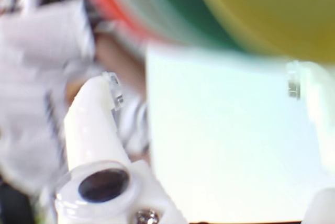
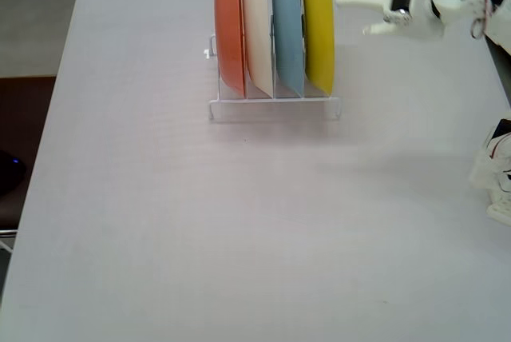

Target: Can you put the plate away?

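Observation:
The yellow plate [image 2: 318, 26] stands on edge in the rightmost slot of a white wire rack [image 2: 275, 107] at the back of the table in the fixed view. In the blurred wrist view the yellow plate [image 1: 267, 9] fills the top right. My white gripper [image 2: 353, 14] hovers just right of the plate, apart from it, its jaws open and empty. In the wrist view the gripper [image 1: 204, 85] shows both fingers spread wide over the pale table.
An orange plate [image 2: 229, 30], a cream plate [image 2: 257, 26] and a light blue plate [image 2: 287, 26] stand in the other rack slots. Another white robot part [image 2: 497, 174] sits at the table's right edge. The white table [image 2: 239, 222] extends in front of the rack.

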`<action>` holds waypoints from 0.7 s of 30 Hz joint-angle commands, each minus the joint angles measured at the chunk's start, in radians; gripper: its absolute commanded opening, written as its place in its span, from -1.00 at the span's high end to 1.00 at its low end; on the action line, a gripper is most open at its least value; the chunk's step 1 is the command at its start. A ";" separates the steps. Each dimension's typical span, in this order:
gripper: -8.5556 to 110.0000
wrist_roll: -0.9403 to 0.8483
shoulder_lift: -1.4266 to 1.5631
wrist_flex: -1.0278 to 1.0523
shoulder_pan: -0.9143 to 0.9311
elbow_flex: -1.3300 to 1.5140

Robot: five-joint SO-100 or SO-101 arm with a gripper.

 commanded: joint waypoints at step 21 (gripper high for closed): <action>0.39 0.508 0.788 -0.278 -0.492 0.943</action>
